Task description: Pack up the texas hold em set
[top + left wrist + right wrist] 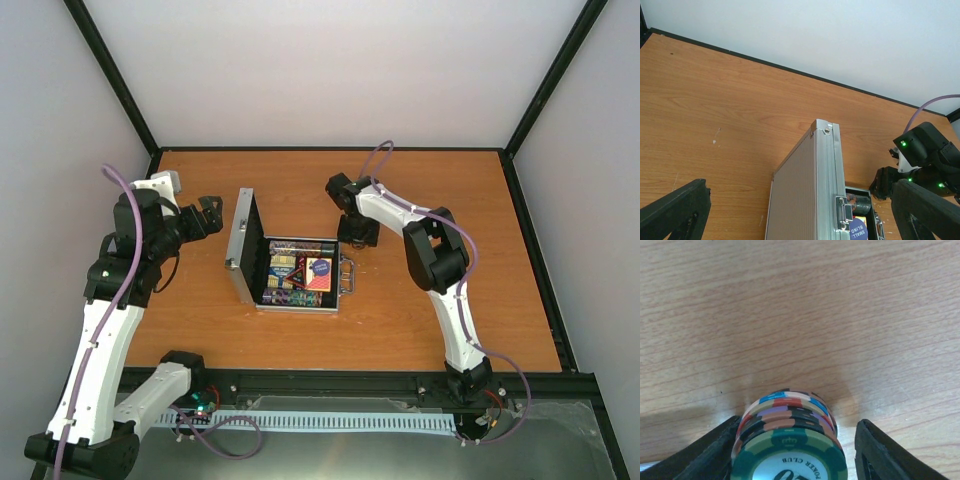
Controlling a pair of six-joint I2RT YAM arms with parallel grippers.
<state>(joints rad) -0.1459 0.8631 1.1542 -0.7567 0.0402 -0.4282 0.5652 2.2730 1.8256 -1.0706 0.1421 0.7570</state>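
Note:
The silver case (243,247) stands open mid-table, its lid upright on the left and its black-lined base (298,274) holding chips, card decks and buttons. Its metal handle (347,272) faces right. My left gripper (206,216) is open and empty, just left of the lid; in the left wrist view (799,186) its fingers straddle the ribbed lid (805,200) without touching it. My right gripper (357,232) is down on the table behind the case's right end. In the right wrist view (797,425) it is open around a stack of multicoloured poker chips (787,415), with a gap at the right finger (880,450).
A blue "small blind" button (858,230) and a roll of dark chips (858,202) show inside the case. Black frame posts and white walls bound the wooden table (450,180). A slotted cable tray (330,420) runs along the near edge.

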